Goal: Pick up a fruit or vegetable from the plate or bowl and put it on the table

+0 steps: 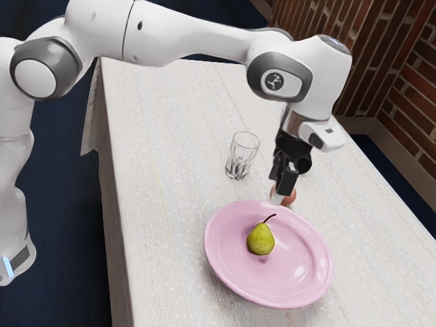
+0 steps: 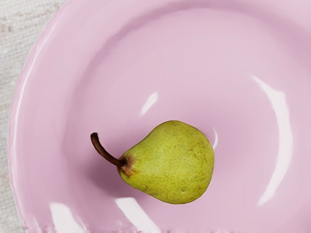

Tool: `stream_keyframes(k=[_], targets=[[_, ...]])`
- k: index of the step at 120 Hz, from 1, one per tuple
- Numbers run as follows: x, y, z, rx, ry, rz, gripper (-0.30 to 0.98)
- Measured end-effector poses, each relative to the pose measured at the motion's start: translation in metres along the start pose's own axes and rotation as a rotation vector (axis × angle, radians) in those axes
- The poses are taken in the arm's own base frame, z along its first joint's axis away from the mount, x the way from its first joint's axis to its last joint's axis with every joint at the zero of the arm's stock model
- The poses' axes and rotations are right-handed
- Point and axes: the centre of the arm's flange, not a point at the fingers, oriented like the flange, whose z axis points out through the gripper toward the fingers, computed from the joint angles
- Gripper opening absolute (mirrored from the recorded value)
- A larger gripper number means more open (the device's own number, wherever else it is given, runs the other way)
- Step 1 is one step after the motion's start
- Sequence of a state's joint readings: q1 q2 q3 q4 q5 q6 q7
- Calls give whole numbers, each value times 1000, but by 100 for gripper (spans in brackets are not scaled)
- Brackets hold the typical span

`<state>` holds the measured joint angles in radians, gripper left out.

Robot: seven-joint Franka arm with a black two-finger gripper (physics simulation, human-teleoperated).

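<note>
Brickwork (image 1: 371, 51) rises beyond the gripper (image 1: 280, 193) in the exterior view.

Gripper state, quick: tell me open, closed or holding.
Gripper: can't tell if open or closed; the green pear rests ungripped on the pink plate.

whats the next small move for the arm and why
Probably ease the tool sideways over the pear, staying high for now: in the exterior view it appears above the plate's rim, off to that view's right of the pear, which lies well inside the plate, so lowering here would likely miss.
</note>
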<state>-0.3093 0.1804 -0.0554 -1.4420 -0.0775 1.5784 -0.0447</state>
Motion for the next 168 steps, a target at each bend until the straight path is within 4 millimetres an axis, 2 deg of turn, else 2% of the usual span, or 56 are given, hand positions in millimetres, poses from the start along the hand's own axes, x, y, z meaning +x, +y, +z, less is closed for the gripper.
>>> stream_keyframes(k=[6,13,22,32,43,59,74,142,168], targets=[[-14,16,11,-2,-21,-33,67],[-22,27,39,0,-52,-78,67],[-19,28,67,-4,-56,-150,66],[-10,29,80,-12,-18,-220,66],[-1,26,84,-23,29,-291,66],[10,5,87,-34,73,-406,66],[16,10,94,-41,88,-457,66],[10,3,100,-47,91,-623,66],[7,0,111,-41,71,-658,66]])
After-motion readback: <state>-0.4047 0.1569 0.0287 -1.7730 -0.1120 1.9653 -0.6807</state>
